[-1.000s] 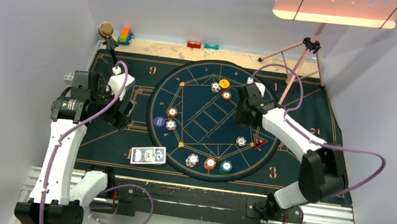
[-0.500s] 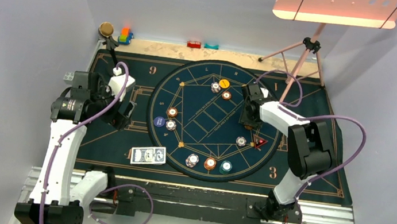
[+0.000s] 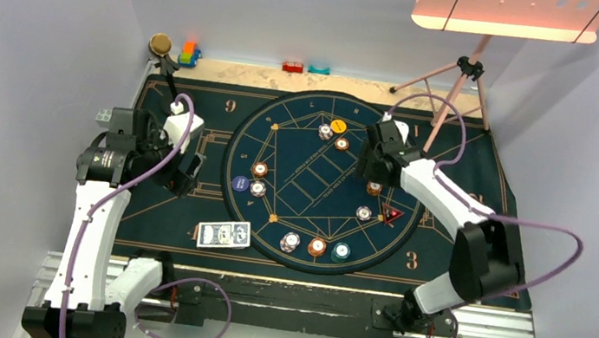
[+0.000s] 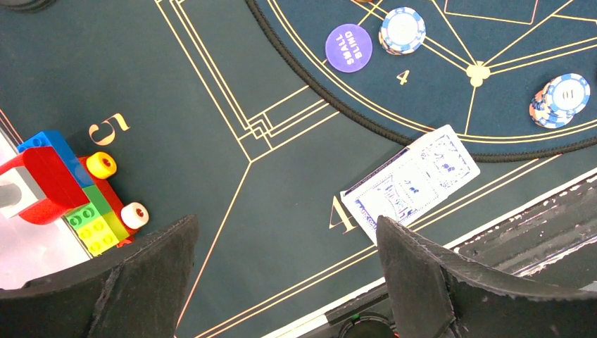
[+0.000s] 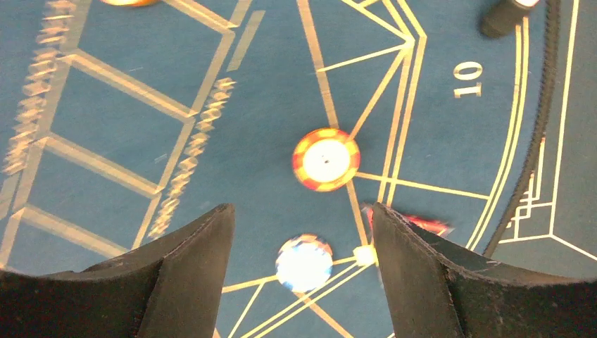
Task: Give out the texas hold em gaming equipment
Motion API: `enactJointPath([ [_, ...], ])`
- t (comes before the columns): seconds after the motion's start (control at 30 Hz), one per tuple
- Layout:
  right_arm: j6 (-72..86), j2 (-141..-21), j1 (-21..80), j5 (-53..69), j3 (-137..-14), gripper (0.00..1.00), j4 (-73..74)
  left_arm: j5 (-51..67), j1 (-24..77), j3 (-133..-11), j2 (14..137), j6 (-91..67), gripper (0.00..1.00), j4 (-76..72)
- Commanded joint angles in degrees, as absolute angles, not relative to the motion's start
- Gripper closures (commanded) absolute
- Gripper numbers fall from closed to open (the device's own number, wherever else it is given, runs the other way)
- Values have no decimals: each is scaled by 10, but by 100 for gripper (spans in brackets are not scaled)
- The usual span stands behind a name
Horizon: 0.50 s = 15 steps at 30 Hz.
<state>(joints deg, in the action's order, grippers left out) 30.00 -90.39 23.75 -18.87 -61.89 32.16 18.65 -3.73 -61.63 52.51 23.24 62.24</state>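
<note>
Dark-blue gold-lined round mat (image 3: 277, 144): one small orange round chip (image 5: 326, 159) is newly released at its right side, so distribution is advanced; right gripper (image 5: 301, 215) and left gripper (image 4: 285, 229) are found open, empty.

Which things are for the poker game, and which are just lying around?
For the game: cards, chips, blue disc, orange disc.
Just lying about: toy blocks, tripod.

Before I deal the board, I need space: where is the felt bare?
The middle of the round mat, between the left orange chip and the right orange chip, is bare. Crowded: the near rim, three chip stacks near the cards.
</note>
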Motion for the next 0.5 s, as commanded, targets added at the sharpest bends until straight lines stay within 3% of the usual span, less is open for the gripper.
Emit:
enactJointPath([
  [0.0, 310, -824, 318, -202, -657, 25, 372, 198, -40, -631, 519, 236, 0, 623],
  [0.2, 362, -761, 457, -168, -603, 13, 420, 203, -40, -631, 525, 234, 0, 621],
  [0.47, 428, -712, 539, -162, -524, 7, 454, 207, -40, -629, 532, 231, 0, 620],
])
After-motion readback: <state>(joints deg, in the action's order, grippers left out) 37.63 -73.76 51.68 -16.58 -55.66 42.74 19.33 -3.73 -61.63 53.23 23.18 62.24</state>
